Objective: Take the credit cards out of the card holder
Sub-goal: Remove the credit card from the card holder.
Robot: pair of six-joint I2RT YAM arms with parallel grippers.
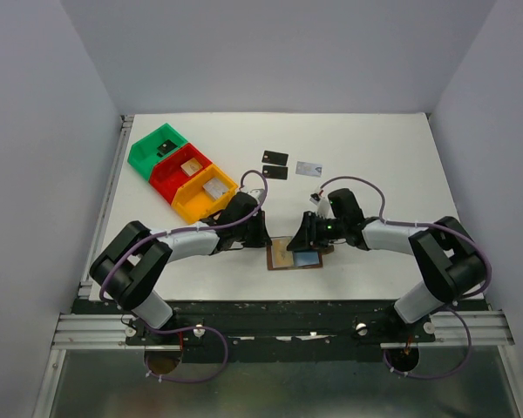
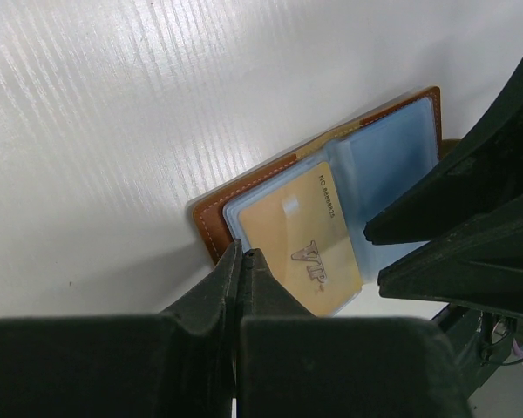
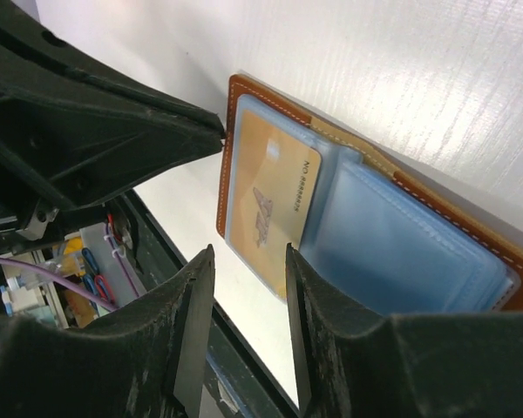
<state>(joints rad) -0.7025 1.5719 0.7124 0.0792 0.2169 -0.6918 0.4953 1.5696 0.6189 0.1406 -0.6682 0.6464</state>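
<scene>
Left hand pressed together at corner of open wallet, right hand spread above wallet's other side, gold card tucked in wallet pocket, two black cards and silver card on worktop beyond wallet

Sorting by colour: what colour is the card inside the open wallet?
Tan-gold card, VIP lettering; left wrist view shows it best.

The card holder lies open near the table's front edge, with a credit card in its left pocket. The left gripper sits at its left edge, the right gripper over it from the right. Farther back lie two cards, a third card to their right and the bins to their left
</scene>
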